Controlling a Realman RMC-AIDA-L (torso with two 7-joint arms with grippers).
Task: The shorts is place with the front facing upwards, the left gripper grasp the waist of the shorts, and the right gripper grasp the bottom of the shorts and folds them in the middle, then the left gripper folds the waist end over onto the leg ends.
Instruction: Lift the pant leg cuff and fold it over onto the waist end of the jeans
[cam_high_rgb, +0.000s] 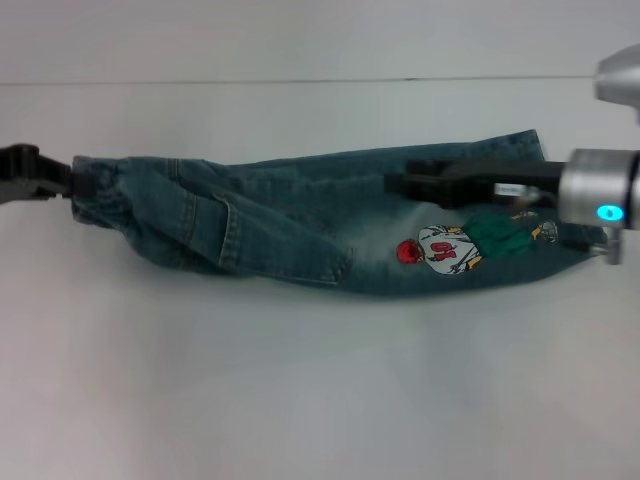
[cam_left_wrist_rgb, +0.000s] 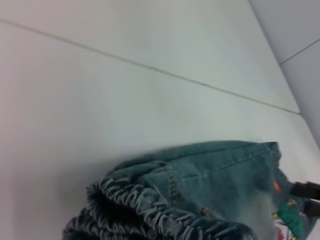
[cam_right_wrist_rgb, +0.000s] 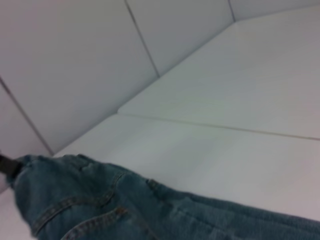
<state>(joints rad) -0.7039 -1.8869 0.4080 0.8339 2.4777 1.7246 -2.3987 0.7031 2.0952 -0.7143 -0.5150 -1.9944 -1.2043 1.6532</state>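
The shorts (cam_high_rgb: 300, 215) lie folded lengthwise on the white table, stretched left to right, with the patch pocket (cam_high_rgb: 215, 228) and the embroidered figure (cam_high_rgb: 450, 247) facing up. At the left end, my left gripper (cam_high_rgb: 72, 183) is shut on the gathered waist (cam_high_rgb: 98, 195). That waist fills the near part of the left wrist view (cam_left_wrist_rgb: 150, 210). My right gripper (cam_high_rgb: 395, 184) reaches in from the right, low over the leg just above the figure. The bottom (cam_high_rgb: 540, 150) lies beneath its black body. In the left wrist view the right gripper (cam_left_wrist_rgb: 306, 198) shows far off beside the hem (cam_left_wrist_rgb: 274, 150).
The white table (cam_high_rgb: 300, 400) stretches wide in front of the shorts. A seam (cam_high_rgb: 300, 81) runs across behind them, where two sections of the tabletop meet. The silver wrist (cam_high_rgb: 600, 195) of my right arm hangs at the right edge.
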